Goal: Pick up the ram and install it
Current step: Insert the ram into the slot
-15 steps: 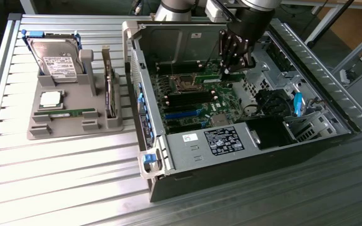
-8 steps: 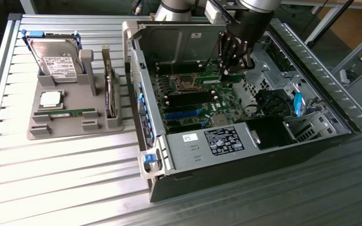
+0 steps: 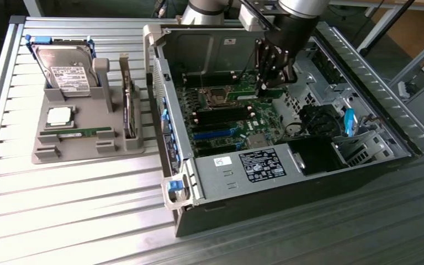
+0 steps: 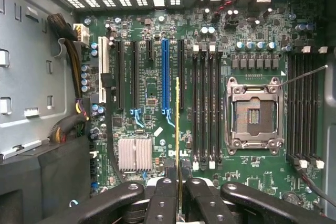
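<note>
Here, at the exterior view's far left, a grey holder (image 3: 50,153) sits on the ribbed metal counter (image 3: 72,210). A hard drive (image 3: 64,69) stands in its rear slot. In front of that lies a square silver CPU chip (image 3: 59,116), and nearer the front edge a spare memory stick (image 3: 75,132) lies flat in its own groove. At the holder's right side an expansion card (image 3: 128,105) stands upright.

Just beside the holder, in the middle of the frame, is the open computer case (image 3: 205,49), with the green motherboard (image 3: 220,118) exposed inside and a labelled power supply (image 3: 260,165) toward the lower centre. The arm comes down from the upper edge, and the hand (image 3: 274,80) hangs inside the case, over the upper right part of the board.

In the wrist view the black fingers (image 4: 163,200) are drawn in close and pinch the ram (image 4: 177,129), which is seen edge-on as a thin yellowish line reaching out from between them. The ram runs parallel to the long blue slot (image 4: 166,72) on one side and the bank of black memory slots (image 4: 207,103) on the other. Whether it touches the board cannot be told. Beyond those slots sits the open CPU socket (image 4: 254,111). A finned silver heatsink (image 4: 135,154) lies on the blue slot's far side.
</note>
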Motion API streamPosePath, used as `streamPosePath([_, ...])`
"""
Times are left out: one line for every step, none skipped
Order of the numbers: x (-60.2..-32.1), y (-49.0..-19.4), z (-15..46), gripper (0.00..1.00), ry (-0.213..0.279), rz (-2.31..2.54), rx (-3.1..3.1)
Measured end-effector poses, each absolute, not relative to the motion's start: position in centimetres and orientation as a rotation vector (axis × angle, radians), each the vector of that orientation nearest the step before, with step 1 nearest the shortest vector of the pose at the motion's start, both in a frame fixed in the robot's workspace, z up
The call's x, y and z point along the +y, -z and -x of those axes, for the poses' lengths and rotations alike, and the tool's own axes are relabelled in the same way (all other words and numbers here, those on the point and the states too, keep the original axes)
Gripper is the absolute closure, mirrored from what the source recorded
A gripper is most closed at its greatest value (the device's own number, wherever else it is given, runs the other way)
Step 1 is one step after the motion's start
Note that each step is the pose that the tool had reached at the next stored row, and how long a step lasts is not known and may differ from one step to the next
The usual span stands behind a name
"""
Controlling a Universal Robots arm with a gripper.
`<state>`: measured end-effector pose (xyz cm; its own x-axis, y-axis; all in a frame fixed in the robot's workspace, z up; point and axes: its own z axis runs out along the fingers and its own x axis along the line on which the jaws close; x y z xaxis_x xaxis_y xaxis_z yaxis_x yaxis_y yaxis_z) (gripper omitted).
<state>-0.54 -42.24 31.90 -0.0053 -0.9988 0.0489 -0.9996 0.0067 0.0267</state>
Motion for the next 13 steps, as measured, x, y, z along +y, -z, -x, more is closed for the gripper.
streamPosePath([-42.24,-31.86,0.54,0.88,-0.024,-2.177,-2.19])
streamPosePath([-42.24,-31.83,0.54,0.88,-0.024,-2.177,-2.19])
streamPosePath([-42.24,-31.76,0.54,0.88,-0.024,-2.177,-2.19])
streamPosePath([-42.24,-31.7,0.54,0.88,-0.024,-2.177,-2.19])
streamPosePath([-42.24,-31.65,0.54,0.88,-0.024,-2.177,-2.19])
streamPosePath([-42.24,-31.59,0.54,0.88,-0.024,-2.177,-2.19])
streamPosePath([-42.24,-31.53,0.54,0.88,-0.024,-2.177,-2.19])
streamPosePath([-42.24,-31.47,0.54,0.88,-0.024,-2.177,-2.19])
streamPosePath([-42.24,-31.41,0.54,0.88,-0.024,-2.177,-2.19])
streamPosePath([-42.24,-31.36,0.54,0.88,-0.024,-2.177,-2.19])
streamPosePath([-42.24,-31.32,0.54,0.88,-0.024,-2.177,-2.19])
streamPosePath([-42.24,-31.26,0.54,0.88,-0.024,-2.177,-2.19])
streamPosePath([-42.24,-31.21,0.54,0.88,-0.024,-2.177,-2.19])
